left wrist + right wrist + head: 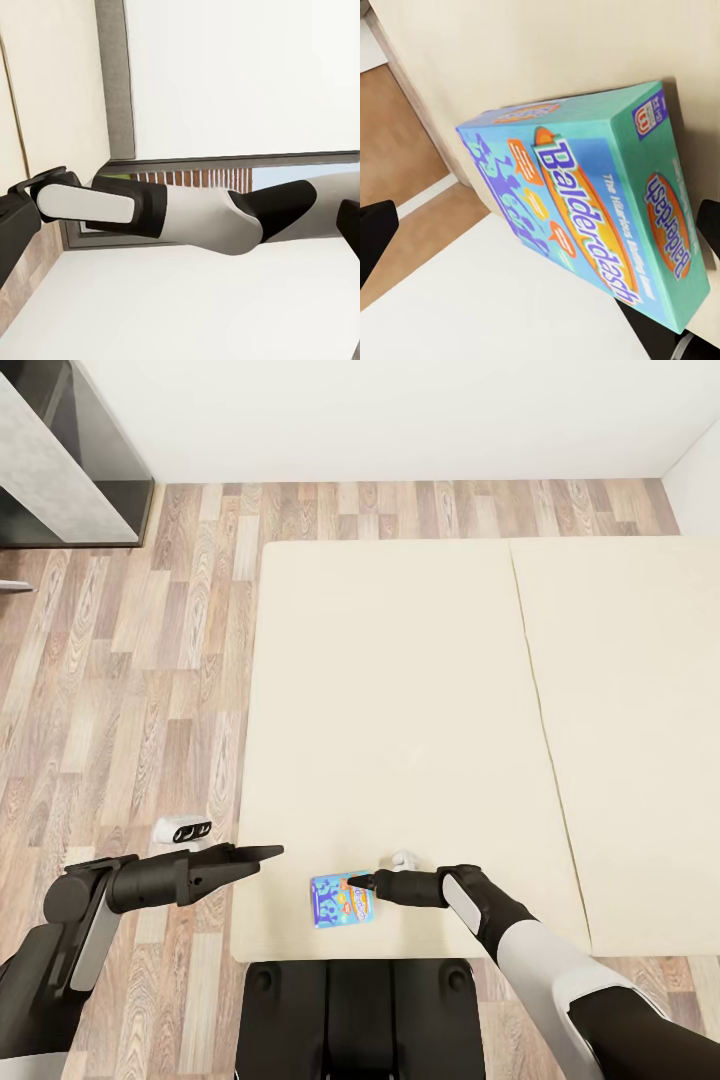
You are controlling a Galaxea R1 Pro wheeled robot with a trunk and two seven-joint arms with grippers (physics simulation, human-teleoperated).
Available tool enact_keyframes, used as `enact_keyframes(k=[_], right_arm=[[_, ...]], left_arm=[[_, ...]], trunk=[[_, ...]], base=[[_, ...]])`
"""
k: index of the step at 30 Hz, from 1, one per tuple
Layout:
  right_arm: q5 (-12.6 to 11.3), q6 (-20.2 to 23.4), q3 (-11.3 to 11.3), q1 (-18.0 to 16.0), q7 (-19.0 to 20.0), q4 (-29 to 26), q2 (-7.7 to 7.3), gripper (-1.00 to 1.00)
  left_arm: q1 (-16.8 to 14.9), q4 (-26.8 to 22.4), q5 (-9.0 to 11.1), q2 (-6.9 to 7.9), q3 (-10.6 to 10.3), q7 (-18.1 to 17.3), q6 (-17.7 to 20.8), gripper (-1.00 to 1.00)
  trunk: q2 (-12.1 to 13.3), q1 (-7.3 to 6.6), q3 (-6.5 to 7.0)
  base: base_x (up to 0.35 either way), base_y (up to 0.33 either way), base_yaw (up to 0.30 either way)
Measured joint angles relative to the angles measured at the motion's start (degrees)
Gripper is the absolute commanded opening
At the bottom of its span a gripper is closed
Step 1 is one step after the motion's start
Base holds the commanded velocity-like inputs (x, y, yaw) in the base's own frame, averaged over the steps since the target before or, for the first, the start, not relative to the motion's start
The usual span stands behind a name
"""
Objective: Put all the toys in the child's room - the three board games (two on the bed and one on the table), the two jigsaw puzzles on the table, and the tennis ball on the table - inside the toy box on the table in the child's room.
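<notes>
A turquoise Balderdash board game (342, 900) lies flat near the front edge of the cream bed (400, 690); up close its lid (600, 217) shows white lettering on an orange oval. My right gripper (362, 881) hovers at the box's right end, open, with one finger (375, 236) far off the box's side and the other at the opposite edge. My left gripper (268, 852) is open over the bed's front left corner, left of the box, holding nothing. The toy box, table, puzzles and tennis ball are out of view.
Wooden floor (120, 690) runs along the bed's left side. A dark shelf unit (60, 460) stands at the far left by the white wall. My right forearm (150, 210) crosses the left wrist view.
</notes>
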Motion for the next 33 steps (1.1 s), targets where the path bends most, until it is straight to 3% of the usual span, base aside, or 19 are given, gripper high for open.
enact_keyframes(k=[12,33], right_arm=[[0.0,0.0,-0.1,0.0,0.0,0.0,0.00,1.00],[0.0,0.2,-0.1,0.0,0.0,0.0,-0.01,1.00]], left_arm=[[0.0,0.0,0.0,-0.01,0.0,0.0,0.0,1.00],[0.0,0.0,0.0,-0.01,0.0,0.0,0.0,1.00]], trunk=[[0.0,0.00,0.00],[0.0,0.00,0.00]], base=[[0.000,0.064,0.000],[0.000,0.179,0.000]])
